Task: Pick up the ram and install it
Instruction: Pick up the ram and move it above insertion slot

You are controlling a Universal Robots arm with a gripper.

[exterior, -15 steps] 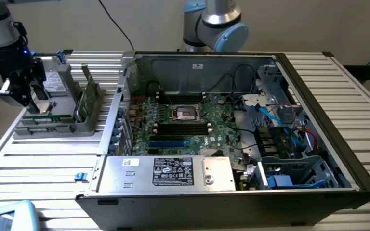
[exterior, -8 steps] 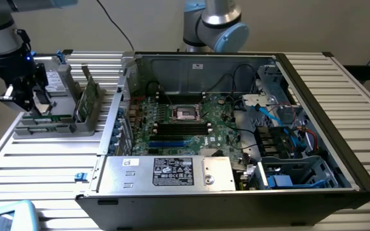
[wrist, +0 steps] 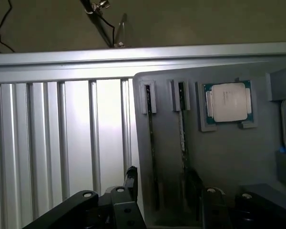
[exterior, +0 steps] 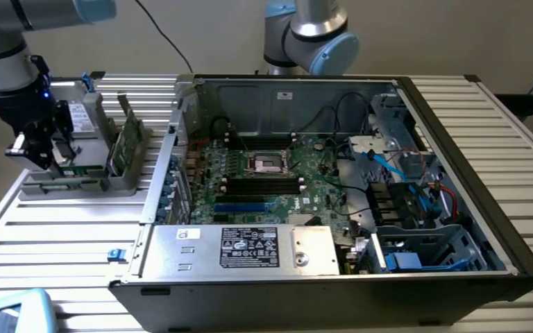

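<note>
The ram (wrist: 152, 143) stands on edge in a grey holder (wrist: 229, 157), the empty end effector (wrist: 163, 177) wide open nearby.

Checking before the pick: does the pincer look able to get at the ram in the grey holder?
Probably yes: the pincer is open above the grey holder, and the ram stands on edge with its top free. A second stick close beside it leaves little room.

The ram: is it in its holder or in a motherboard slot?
In its grey holder: the ram stands on edge there; the motherboard's black slots lie empty.
</note>
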